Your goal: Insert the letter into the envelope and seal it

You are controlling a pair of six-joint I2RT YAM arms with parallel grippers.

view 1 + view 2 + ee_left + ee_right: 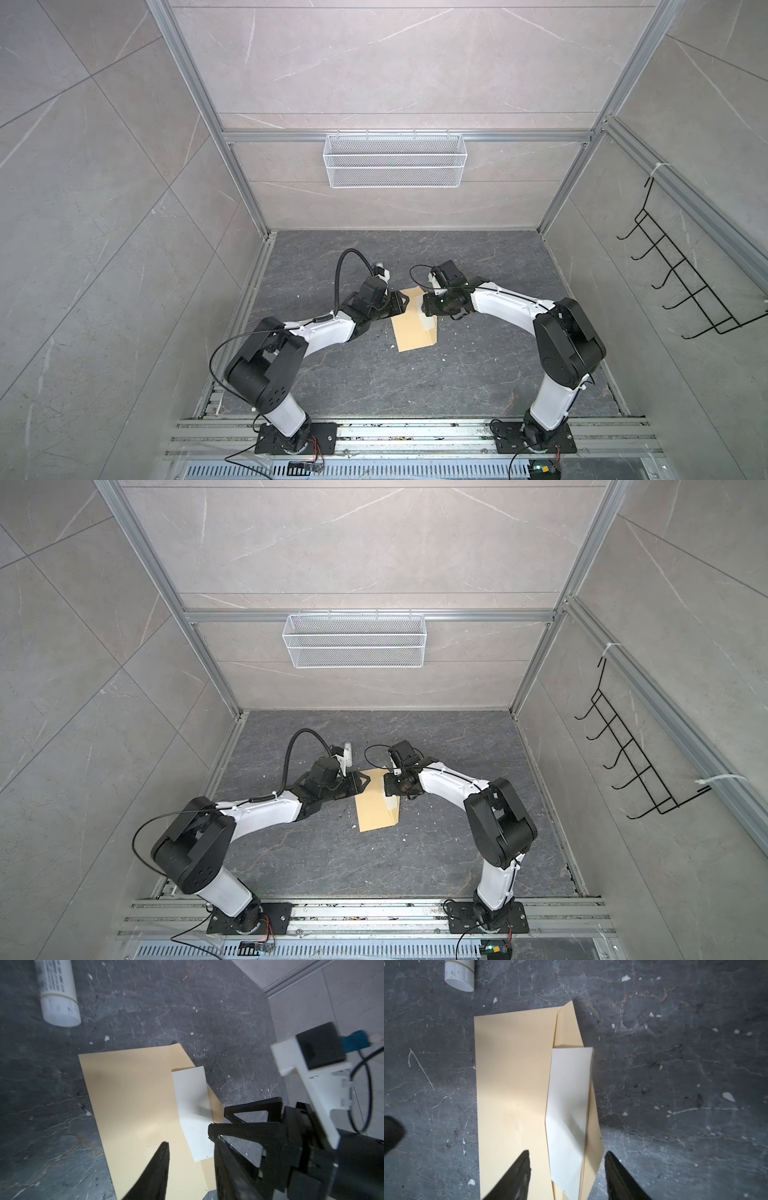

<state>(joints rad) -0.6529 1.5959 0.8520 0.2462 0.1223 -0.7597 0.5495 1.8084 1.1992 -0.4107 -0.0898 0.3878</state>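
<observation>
Manila envelope [512, 1084] is laid flat, letter [569, 1105] partly in. Left gripper [190, 1140] & right gripper [566, 1152] jaws parted, empty; letter is best nudged fully inside.

- The envelope [512, 1084] lies flat on the dark, veined surface [675, 1064], its flap folded out along one long edge.
- The letter [569, 1095], pale and slightly buckled, sits partly tucked in at that open edge.
- The right gripper [567, 1152] hangs over them, fingers apart.
- A white tube [459, 974] lies apart, off one corner.
</observation>
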